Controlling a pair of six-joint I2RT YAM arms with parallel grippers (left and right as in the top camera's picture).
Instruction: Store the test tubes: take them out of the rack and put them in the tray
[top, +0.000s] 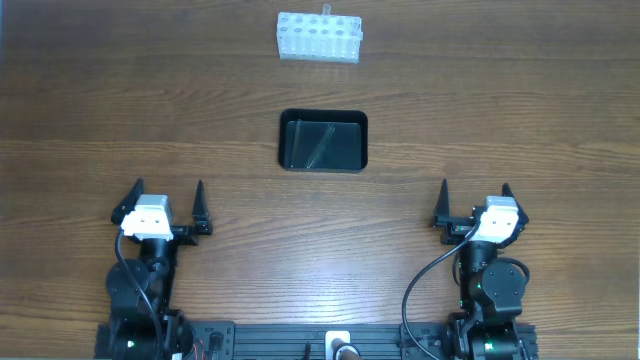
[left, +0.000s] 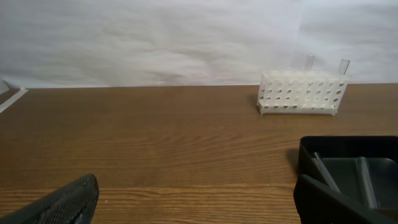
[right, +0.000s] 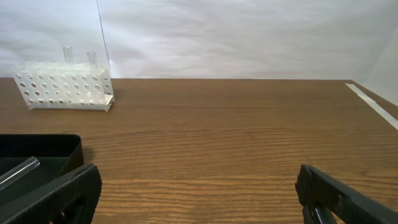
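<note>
Two test tubes (right: 91, 59) stand upright in the rack (top: 318, 40), straight ahead beyond the tray (top: 284, 140) (which holds others), about equally far from the wide-open left gripper (top: 168, 186) and right gripper (top: 474, 187).

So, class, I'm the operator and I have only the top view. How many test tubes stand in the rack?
Observer: Two test tubes stand upright in the rack, going by the left wrist view.
Operator: Do they touch each other?
Observer: No, the right wrist view shows a clear gap between them.
Operator: Do they stick out?
Observer: Yes, their tops rise above the rack's top.
</note>
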